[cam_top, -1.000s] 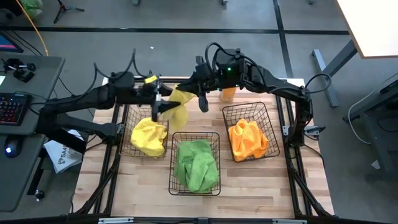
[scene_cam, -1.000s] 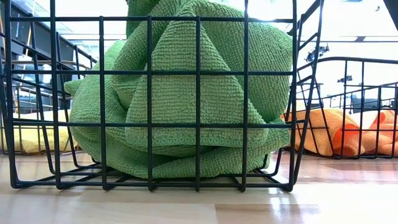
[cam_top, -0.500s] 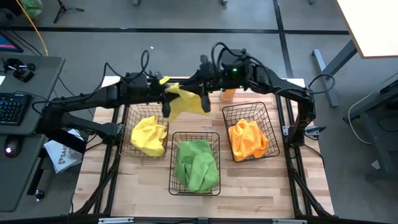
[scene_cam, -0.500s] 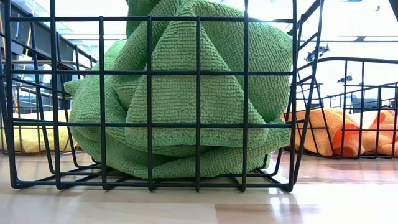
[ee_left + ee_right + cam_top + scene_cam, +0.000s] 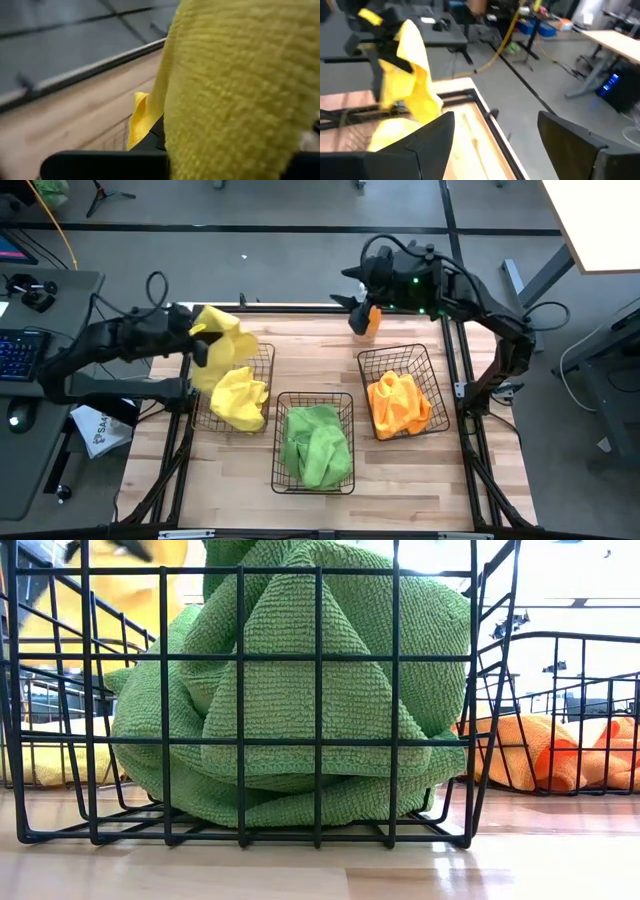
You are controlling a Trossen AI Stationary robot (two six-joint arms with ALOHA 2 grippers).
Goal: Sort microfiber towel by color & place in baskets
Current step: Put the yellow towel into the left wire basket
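Observation:
A yellow microfiber towel (image 5: 225, 340) hangs over the far left corner of the left basket (image 5: 262, 370), with my left gripper (image 5: 200, 345) shut on it. That basket holds another yellow towel (image 5: 240, 398). The middle basket (image 5: 313, 398) holds a green towel (image 5: 315, 442), and the right basket (image 5: 430, 370) an orange one (image 5: 398, 402). My right gripper (image 5: 495, 145) stands open, with nothing in it, over the table's far edge beside an orange spray bottle (image 5: 372, 320). My left gripper holds the yellow towel by a bunched upper part (image 5: 405, 47), coming from the table's left side. The cloth wraps over the fingers and hides the place of contact in the left wrist view. The towel (image 5: 235, 95) hangs slack below the gripper, clear of the table.
The three baskets stand in a shallow arc on the wooden table (image 5: 420, 480). A black frame (image 5: 300, 308) runs along the table's edges. A desk with a keyboard (image 5: 20, 355) stands off the left side. In the low view, the green towel (image 5: 300, 690) fills its basket.
The yellow towel has passed from my right gripper to my left. My left gripper took hold and carried it toward the table's left edge, over the left basket. My right gripper let go and drew back toward the right, staying near the far edge.

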